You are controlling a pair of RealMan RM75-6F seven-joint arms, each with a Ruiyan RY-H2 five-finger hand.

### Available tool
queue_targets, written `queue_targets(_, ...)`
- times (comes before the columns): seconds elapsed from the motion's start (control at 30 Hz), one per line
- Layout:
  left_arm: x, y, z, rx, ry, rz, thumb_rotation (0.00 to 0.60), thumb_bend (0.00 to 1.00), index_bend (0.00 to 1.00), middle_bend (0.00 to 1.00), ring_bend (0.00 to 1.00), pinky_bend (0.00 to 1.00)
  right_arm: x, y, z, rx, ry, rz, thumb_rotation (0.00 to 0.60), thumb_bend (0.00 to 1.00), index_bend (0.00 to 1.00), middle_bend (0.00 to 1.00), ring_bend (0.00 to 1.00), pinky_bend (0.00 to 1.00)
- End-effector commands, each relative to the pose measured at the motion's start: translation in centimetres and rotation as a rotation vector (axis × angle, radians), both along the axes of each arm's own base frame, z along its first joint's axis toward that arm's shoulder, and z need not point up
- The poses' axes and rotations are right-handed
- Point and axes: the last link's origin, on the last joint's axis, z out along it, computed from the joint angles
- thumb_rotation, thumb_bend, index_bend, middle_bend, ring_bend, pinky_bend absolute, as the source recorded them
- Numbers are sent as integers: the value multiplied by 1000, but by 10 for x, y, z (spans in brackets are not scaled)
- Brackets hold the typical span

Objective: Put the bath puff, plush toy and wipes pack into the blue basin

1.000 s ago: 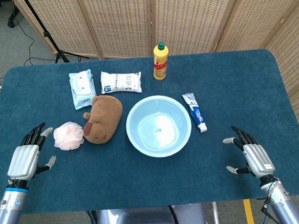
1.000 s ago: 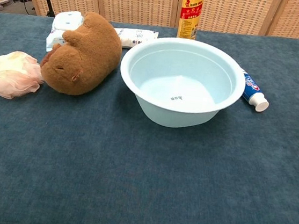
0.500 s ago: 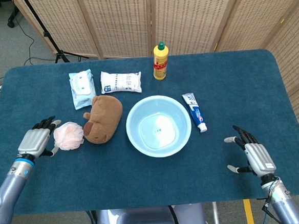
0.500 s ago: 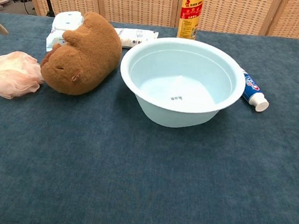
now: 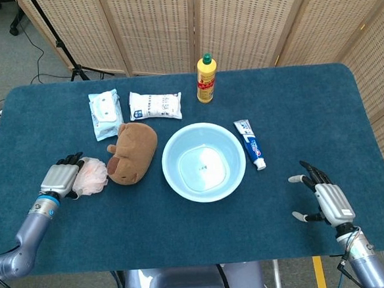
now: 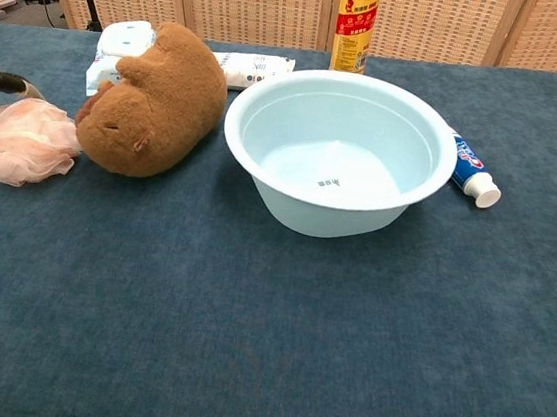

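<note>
Since the bath puff [image 5: 89, 175] looks like light, springy mesh that squashes easily, we would gather it around its middle. It lies on the table [image 5: 308, 103] left of the plush toy [image 5: 133, 153]; our left hand [image 5: 61, 180] touches it, whether its fingers grip we cannot tell, while the right hand [image 5: 329, 200] rests spread, holding nothing.

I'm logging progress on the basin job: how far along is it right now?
Nothing is done: the round light-blue plastic basin holds nothing. In hand: the left hand is at the pink mesh bath puff; a grip isn't clear. Left: the brown plush toy and pale-blue wipes pack lie on the table. The right hand is open, apart.
</note>
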Motion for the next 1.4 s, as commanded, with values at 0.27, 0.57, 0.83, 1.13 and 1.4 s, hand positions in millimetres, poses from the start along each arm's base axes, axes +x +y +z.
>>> queue_targets(0.27,-3,0,-23,13,54,-47,600,356,378,145,146,255,1,2,1,3,-14,5,600,131,269,16,0,73)
queue_targets(0.57,15,-3,-2,146,-11,-153,600,418,675,361,291,345,1,2,4,-1,-22,4,600,131,269,16,0,73)
queue_targets(0.83,55,-5,45,258,-130,-249,600,422,677,365,293,346,1,1,5,-3,-31,2,600,131,269,16,0,73)
queue_targets(1.13,112,3,73,338,-271,-371,600,428,683,376,300,346,0,-2,5,4,-54,-5,600,131,269,16,0,73)
queue_targets(1.4,168,29,24,331,-343,-465,600,429,689,383,300,346,-6,-7,3,25,-82,-27,600,131,269,16,0,73)
